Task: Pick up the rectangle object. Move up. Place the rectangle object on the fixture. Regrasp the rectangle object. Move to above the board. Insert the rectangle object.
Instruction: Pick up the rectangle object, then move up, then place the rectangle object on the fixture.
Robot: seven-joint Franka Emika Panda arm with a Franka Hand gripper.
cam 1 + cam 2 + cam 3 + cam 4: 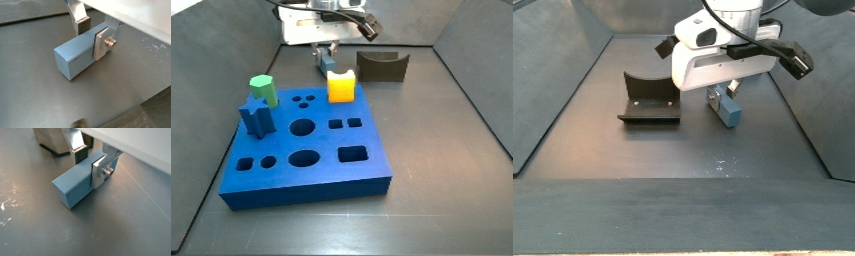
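The rectangle object (77,55), a light grey-blue bar, lies on the dark floor in both wrist views (73,183). My gripper (91,34) straddles one end of it. One silver finger (100,44) is flat against the bar's near face and the other pad (83,25) is against its far face. In the side views the gripper (723,92) is low over the bar (726,110), which sits beside the fixture (647,100). The fixture (382,66) is empty. The board (291,190) lies nearer the front.
On the board stand a yellow block (341,86), a green piece (261,88) and a dark blue peg (255,118). Grey walls close the floor in at the sides and the back.
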